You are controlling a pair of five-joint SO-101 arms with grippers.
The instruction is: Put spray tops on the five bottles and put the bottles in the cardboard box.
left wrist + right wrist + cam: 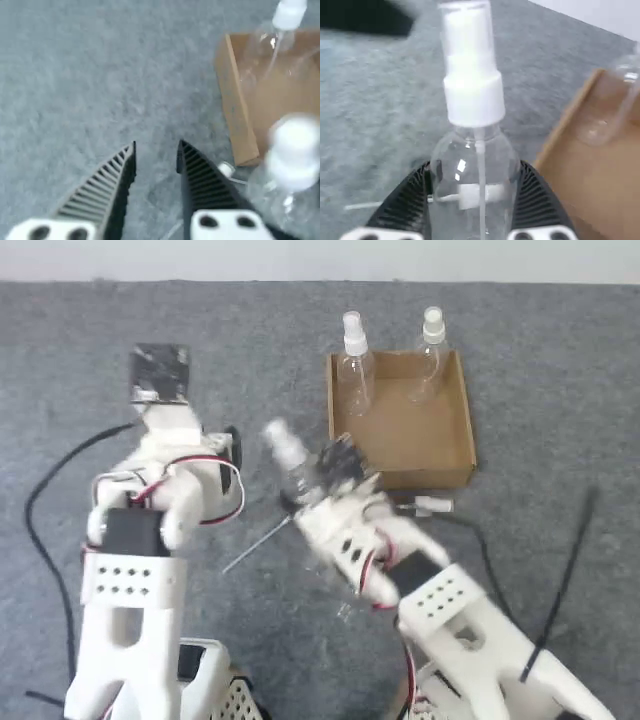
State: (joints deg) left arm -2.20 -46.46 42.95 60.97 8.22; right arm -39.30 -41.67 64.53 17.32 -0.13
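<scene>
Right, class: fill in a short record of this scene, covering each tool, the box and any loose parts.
cardboard box: two topped bottles inside
left tool: open, empty, over the carpet
right tool: shut on a bottle with its spray top on, beside the box
loose spray top: on the carpet, by the box's near wall

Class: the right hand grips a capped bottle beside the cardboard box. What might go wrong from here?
The bottle in the right hand may strike the cardboard box going in.
It might jostle the two bottles at the box's far side.
The loose spray top by the box could get knocked away.
</scene>
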